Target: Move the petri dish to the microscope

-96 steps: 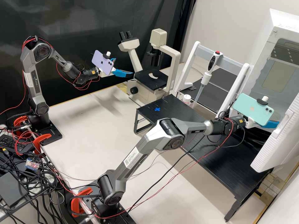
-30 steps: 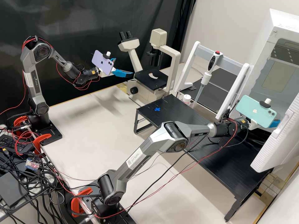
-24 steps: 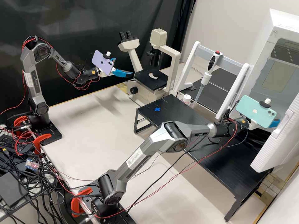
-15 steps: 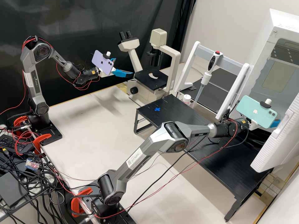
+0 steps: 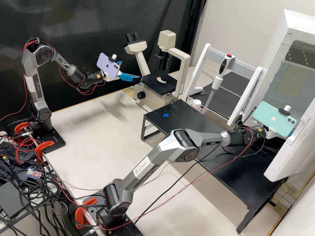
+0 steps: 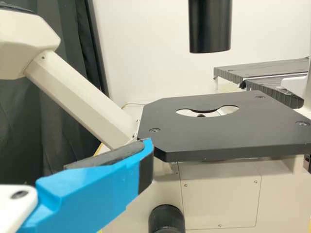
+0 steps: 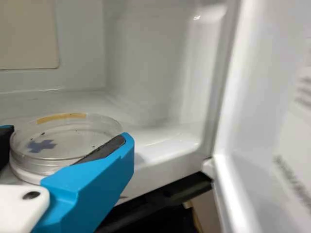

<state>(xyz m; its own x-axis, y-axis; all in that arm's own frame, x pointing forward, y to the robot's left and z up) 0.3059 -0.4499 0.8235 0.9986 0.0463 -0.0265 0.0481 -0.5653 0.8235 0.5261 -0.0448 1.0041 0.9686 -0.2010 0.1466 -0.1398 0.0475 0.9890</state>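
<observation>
In the high view, my left gripper (image 5: 130, 70) stands open beside the stage (image 5: 159, 82) of the cream microscope (image 5: 182, 70), holding nothing. The left wrist view shows one blue left gripper finger (image 6: 92, 194) near the corner of the black stage (image 6: 194, 138). My right gripper (image 5: 291, 132) is at the white chamber's open door in the high view, largely hidden by its phone. In the right wrist view, the clear petri dish (image 7: 68, 141), marked with a blue cross, lies inside the chamber between the fingers of the right gripper (image 7: 66, 136), which are closed on it.
The chamber's door (image 5: 292, 154) stands open near my right arm. A pipette (image 5: 217, 82) hangs on a white stand behind the low black table (image 5: 193, 123), which bears a blue cross. In the left wrist view, a black cylinder (image 6: 210, 29) hangs above the stage.
My right gripper has shifted right and farther in behind the chamber door, with its forearm following. The left arm has kept still.
</observation>
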